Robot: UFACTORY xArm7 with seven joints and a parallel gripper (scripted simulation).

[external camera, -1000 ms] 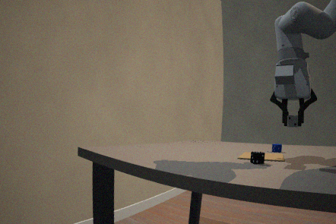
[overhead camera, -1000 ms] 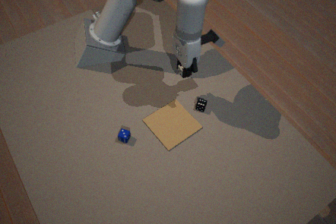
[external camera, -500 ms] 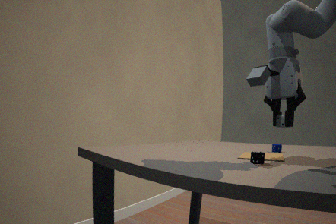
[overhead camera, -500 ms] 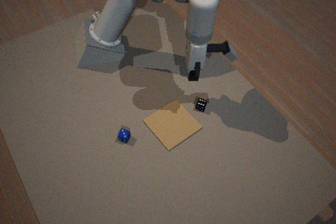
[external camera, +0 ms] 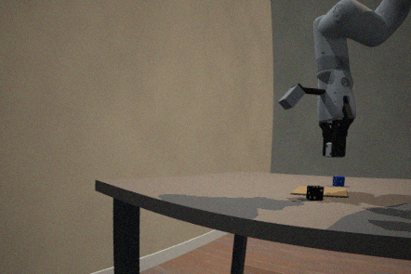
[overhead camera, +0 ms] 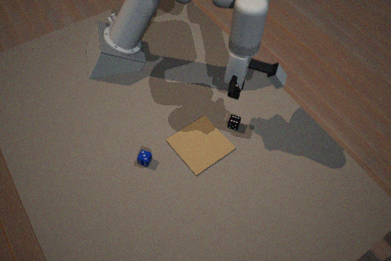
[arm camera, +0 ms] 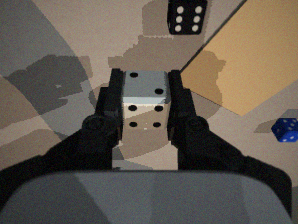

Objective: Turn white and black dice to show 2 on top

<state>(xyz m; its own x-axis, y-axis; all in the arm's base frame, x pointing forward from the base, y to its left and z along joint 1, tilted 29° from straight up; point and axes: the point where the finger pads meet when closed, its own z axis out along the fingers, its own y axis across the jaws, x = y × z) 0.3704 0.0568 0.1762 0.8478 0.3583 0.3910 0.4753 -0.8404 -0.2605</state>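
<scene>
My gripper (overhead camera: pixel 233 92) (external camera: pixel 334 150) (arm camera: pixel 145 85) is shut on the white die (arm camera: pixel 145 102) (external camera: pixel 328 148) and holds it high above the table, behind the black die. In the wrist view the white die shows a two-pip face and a four-pip face. The black die (overhead camera: pixel 233 121) (external camera: pixel 314 192) (arm camera: pixel 187 17) lies on the table just off the mat's right corner, with six pips up. The tan mat (overhead camera: pixel 201 144) (external camera: pixel 335 191) (arm camera: pixel 255 60) lies flat with nothing on it. The blue die (overhead camera: pixel 144 157) (external camera: pixel 338 180) (arm camera: pixel 285 129) lies on the table left of the mat.
The arm's base (overhead camera: pixel 119 51) stands at the table's back left. The table's right edge (overhead camera: pixel 310 113) runs close behind the black die, with wooden floor beyond it.
</scene>
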